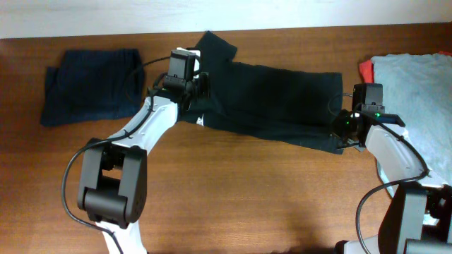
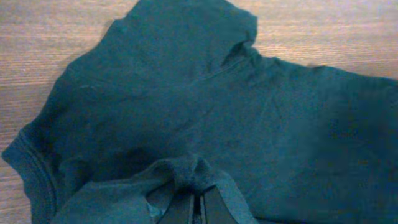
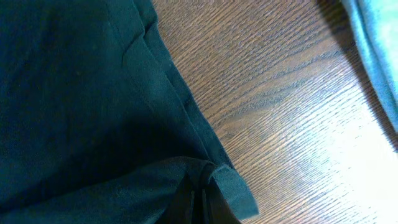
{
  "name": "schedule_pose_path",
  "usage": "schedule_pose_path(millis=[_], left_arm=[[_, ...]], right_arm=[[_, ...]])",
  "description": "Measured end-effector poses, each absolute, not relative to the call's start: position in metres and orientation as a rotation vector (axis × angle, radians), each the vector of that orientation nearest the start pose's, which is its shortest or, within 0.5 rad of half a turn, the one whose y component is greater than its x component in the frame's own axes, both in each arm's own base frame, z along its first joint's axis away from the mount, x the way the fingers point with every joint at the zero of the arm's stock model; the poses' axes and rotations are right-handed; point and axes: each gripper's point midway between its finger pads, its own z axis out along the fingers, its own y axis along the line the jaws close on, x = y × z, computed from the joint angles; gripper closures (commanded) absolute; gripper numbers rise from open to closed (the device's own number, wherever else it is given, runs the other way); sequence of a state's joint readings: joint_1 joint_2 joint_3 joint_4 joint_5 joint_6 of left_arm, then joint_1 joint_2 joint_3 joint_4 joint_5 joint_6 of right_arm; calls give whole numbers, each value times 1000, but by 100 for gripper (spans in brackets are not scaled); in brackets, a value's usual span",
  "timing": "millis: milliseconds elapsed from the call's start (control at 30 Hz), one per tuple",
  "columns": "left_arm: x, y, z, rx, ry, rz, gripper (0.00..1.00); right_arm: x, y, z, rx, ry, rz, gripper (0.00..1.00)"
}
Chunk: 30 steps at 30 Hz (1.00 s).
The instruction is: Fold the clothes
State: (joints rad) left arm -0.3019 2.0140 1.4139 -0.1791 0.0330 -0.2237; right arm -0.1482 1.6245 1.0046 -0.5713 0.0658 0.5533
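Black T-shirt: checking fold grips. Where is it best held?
Likely grip the black T-shirt at its two ends, from above: it lies flat, stretched lengthwise. The left gripper pinches raised fabric at one end, the right gripper a hemmed corner at the other.

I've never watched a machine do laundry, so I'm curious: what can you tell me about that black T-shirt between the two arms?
The black T-shirt is soft, knit-looking fabric with short sleeves, stitched hems and a small white mark. It lies spread lengthwise on the wooden table, mostly flat with light creases, one sleeve pointing toward the far edge. The left gripper pinches a bunched fold at its sleeve end; the right gripper pinches a hem corner at the other.
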Motion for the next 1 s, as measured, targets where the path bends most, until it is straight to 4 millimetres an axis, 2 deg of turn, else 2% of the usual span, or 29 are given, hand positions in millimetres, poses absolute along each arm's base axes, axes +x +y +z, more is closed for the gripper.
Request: schedule_pose_path(millis=[167, 833, 1000], left_arm=[[521, -161, 83, 89, 2372, -243, 100], [534, -144, 94, 48, 2315, -112, 100], [534, -142, 94, 45, 2314, -104, 99]], right_arm=[[355, -70, 57, 966, 2568, -20, 96], [369, -79, 65, 956, 2489, -52, 95], [371, -79, 58, 957, 2495, -59, 94]])
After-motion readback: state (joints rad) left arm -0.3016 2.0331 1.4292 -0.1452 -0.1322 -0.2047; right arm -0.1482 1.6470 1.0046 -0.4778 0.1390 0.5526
